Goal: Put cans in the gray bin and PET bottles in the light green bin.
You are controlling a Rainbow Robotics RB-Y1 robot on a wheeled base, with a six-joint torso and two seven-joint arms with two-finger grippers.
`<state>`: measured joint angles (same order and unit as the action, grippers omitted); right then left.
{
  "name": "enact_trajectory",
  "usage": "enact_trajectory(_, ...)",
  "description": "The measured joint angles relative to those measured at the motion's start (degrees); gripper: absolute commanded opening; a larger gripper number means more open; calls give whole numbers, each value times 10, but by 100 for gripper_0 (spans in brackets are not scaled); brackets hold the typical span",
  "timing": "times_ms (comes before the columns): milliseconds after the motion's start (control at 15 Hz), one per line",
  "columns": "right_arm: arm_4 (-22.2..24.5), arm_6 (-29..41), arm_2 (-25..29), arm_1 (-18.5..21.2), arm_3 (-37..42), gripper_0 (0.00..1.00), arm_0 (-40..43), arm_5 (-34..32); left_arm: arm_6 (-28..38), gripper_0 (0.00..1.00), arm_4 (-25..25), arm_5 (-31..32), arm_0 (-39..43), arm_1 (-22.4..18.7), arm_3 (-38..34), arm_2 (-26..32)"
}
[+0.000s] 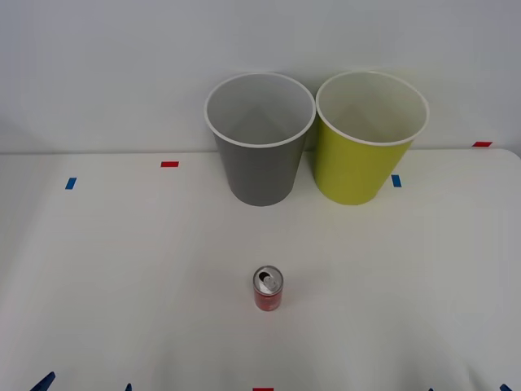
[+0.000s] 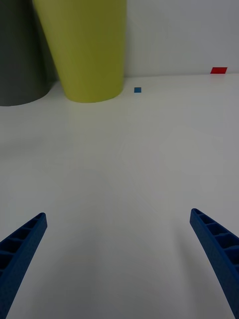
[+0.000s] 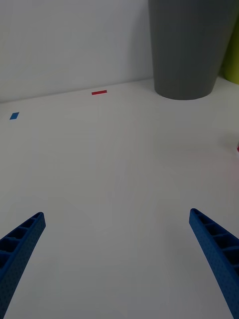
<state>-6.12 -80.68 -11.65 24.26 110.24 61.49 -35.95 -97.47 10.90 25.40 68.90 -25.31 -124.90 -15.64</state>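
Both arms' spread fingers sit apart from the red can

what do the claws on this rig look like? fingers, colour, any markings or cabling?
Both claws match. The left claw and right claw each carry two bright blue fingers, long and tapering to a narrow tip, with an open ribbed lattice along the sides. No markings or cables are visible on them. In the front view, their blue tips poke in along the near edge.

Both grippers low, spread wide.
Left gripper at 7 o'clock, right gripper at 5 o'clock, holding nothing.
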Motion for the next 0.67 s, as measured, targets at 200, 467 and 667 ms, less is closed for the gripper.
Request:
enact_trajectory(200,2,-8,-36,37,-1,100,-9,-18,0,100,0,0,0,0,0,0)
enact_trajectory(467,16,-25,-102,95,-1,100,-69,-26,0,100,0,0,0,0,0,0)
enact_trajectory(667,26,-34,-130,113,-4,100,-115,-27,0,100,0,0,0,0,0,0)
